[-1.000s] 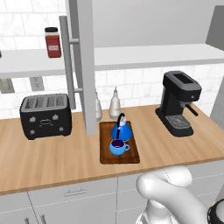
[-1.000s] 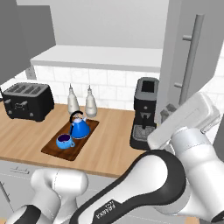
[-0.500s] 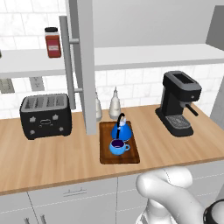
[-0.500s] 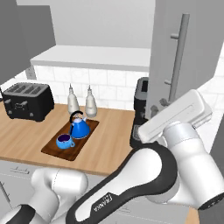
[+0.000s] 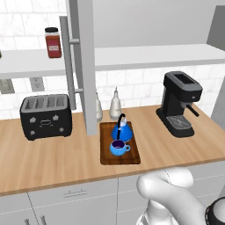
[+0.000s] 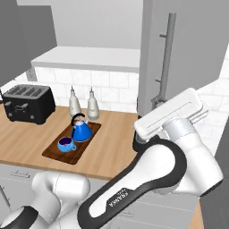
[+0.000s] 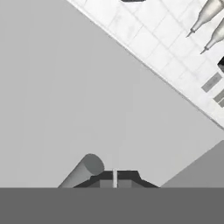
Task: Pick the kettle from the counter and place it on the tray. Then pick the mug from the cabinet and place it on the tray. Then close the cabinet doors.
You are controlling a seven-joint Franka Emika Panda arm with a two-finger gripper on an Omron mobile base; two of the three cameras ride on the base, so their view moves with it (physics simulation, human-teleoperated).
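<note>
Light wood-grain counter [image 5: 52, 162] runs below the grey cabinet [image 5: 149, 19], carrying a black toaster [image 5: 45, 116] towards its left end and a coffee machine [image 5: 179, 103] towards its right. Near the middle of the counter's front half lies the tray [image 5: 105, 154], with the kettle [image 5: 121, 130] at its back end and the mug [image 5: 118, 147] just in front, so only the cabinet doors remain.

In the hand view the gripper [image 7: 115, 178] is closed, its tips nearly touching with nothing between them, pressed close to the right cabinet door [image 6: 188, 44] beside the silver bar handle [image 7: 83, 170]. To do this well, the arm should probably keep flat contact and push steadily along the door's arc.

Compared with a second ago, the right door has swung further across the right base view, and the forearm has followed it; the left cabinet door [image 5: 85, 66] is unchanged.
</note>
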